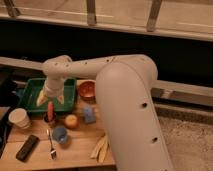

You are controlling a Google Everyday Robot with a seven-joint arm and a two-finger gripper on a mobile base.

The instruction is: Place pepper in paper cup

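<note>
The pepper (50, 109) is slim and red-orange. It stands upright, its lower end in a small dark holder (48, 119) on the wooden table. My gripper (50, 100) hangs right over it, open, with one finger on each side of the pepper's top; I cannot tell if they touch it. The off-white paper cup (20, 118) stands upright on the table to the left of the pepper, apart from the gripper.
A green tray (27, 91) lies behind the gripper, with a brown bowl (87, 89) to its right. Around the pepper are a round yellow-orange fruit (71, 121), a blue cup (60, 134), a blue block (89, 115), a fork (51, 145), a black remote (27, 147) and yellow strips (100, 147).
</note>
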